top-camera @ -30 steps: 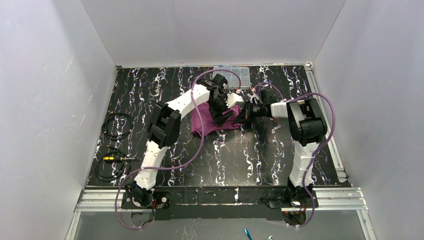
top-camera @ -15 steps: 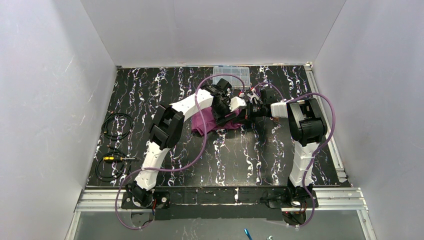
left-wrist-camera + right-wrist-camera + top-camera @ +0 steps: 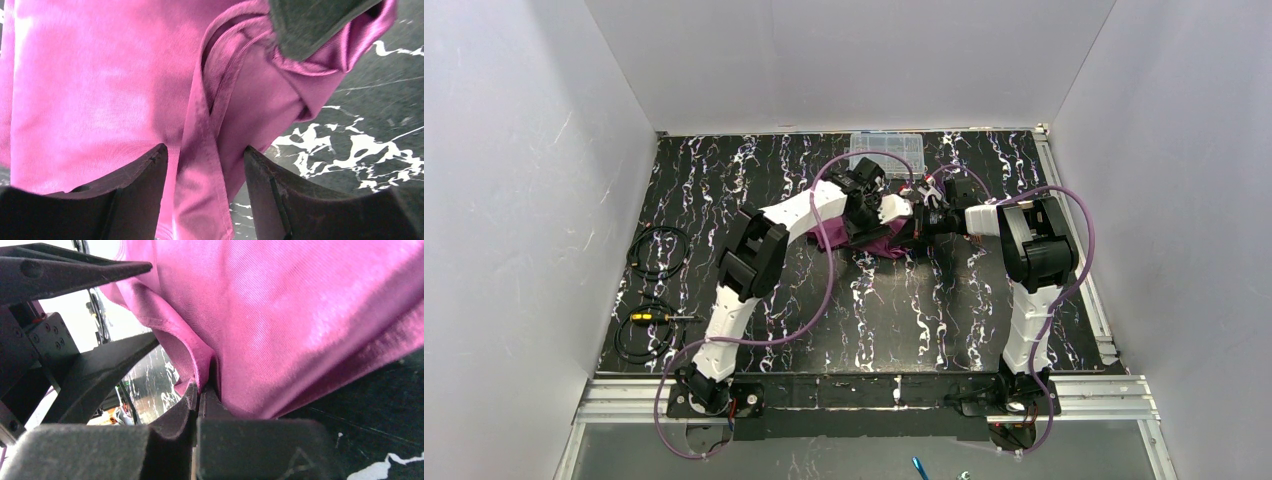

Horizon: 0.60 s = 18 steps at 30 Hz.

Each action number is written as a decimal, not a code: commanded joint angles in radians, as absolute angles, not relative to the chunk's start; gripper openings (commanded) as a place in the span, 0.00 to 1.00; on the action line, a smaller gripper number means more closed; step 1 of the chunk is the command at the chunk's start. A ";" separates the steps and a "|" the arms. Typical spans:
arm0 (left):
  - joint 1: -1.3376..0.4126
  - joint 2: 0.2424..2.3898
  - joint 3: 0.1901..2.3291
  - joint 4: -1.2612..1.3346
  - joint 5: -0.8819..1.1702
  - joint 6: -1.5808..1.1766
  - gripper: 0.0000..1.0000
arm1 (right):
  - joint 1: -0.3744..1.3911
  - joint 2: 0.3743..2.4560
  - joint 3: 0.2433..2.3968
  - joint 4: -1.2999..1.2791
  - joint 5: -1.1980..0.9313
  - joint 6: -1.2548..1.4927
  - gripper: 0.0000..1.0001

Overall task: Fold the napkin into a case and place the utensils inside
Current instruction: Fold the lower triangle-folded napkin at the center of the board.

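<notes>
The plum-purple napkin lies bunched on the black marbled table between both grippers. My left gripper is open; in the left wrist view its jaws stand apart astride a hemmed fold of the napkin without squeezing it. My right gripper is shut on a fold of the napkin, pinched between its tips and lifted a little off the table. One of the right gripper's fingers shows at the top of the left wrist view. The utensils are out of view.
A clear plastic compartment box stands at the table's far edge behind the grippers. Two coils of black cable lie at the left edge. White walls enclose the table on three sides.
The left arm has barely moved. The napkin has gone from a wider spread to a narrower bunch between the grippers. The right arm has barely moved.
</notes>
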State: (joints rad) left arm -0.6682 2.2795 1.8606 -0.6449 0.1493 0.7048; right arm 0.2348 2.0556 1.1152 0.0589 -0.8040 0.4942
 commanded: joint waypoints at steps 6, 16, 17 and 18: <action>-0.639 2.191 1.772 -0.588 -0.021 0.815 0.55 | 0.231 2.053 1.066 0.029 -0.712 0.462 0.01; -0.629 2.181 1.819 -0.614 -0.003 0.796 0.54 | 0.231 2.051 1.057 0.042 -0.713 0.469 0.01; -0.628 2.181 1.826 -0.619 -0.001 0.796 0.54 | 0.231 2.051 1.056 0.045 -0.713 0.470 0.01; -0.627 2.181 1.831 -0.624 0.000 0.797 0.53 | 0.232 2.051 1.053 0.047 -0.713 0.473 0.01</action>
